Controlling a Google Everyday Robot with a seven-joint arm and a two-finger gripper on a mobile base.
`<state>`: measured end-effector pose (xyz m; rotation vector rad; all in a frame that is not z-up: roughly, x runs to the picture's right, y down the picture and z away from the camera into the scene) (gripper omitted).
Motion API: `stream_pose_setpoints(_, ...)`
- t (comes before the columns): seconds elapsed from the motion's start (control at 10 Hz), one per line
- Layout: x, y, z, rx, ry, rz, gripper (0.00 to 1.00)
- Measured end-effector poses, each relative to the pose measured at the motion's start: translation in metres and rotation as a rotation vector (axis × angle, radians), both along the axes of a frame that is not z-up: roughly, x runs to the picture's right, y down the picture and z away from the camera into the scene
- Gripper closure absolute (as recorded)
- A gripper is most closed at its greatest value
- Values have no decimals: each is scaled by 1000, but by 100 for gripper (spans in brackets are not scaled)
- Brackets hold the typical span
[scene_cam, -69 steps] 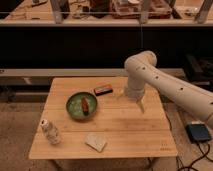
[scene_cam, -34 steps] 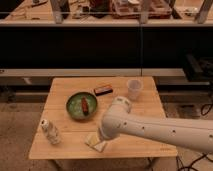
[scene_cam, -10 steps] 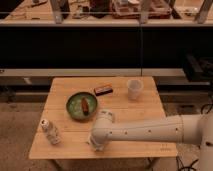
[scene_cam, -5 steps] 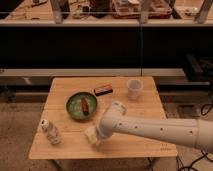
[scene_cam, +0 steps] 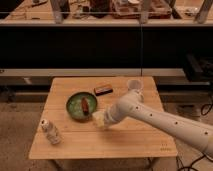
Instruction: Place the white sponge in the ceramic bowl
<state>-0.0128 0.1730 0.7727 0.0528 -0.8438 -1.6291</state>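
The main risk from here is that the sponge (scene_cam: 98, 120) lands on the table (scene_cam: 125, 145) short of the bowl (scene_cam: 75, 106): it sits at the gripper (scene_cam: 101, 120) just off the bowl's right rim, not yet over the dish, so letting go now would likely drop it on the wood or leave it propped on the edge. A second worry is the reddish-brown object (scene_cam: 85, 105) already lying in the bowl, which the sponge could come down on and sit crooked. A sideways sweep that is too low could also nudge the bowl toward the small bottle (scene_cam: 50, 132) lying near the table's left front corner. The gripper appears closed around the sponge, holding it just above the tabletop, though the fingers themselves are hard to make out against the pale pad
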Motion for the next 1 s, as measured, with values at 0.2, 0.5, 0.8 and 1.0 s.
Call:
stream_pose_setpoints(0.2, -27, -35, 7, -7, -80, 68, 81)
stream_pose_setpoints(0.5, -64, -69, 28, -11, -125, 93, 81)
stream_pose_setpoints(0.8, -101, -88, 53, -14, -133, 61, 63)
stream_pose_setpoints(1.0, -116, -94, 69, -12, -132, 40, 49)
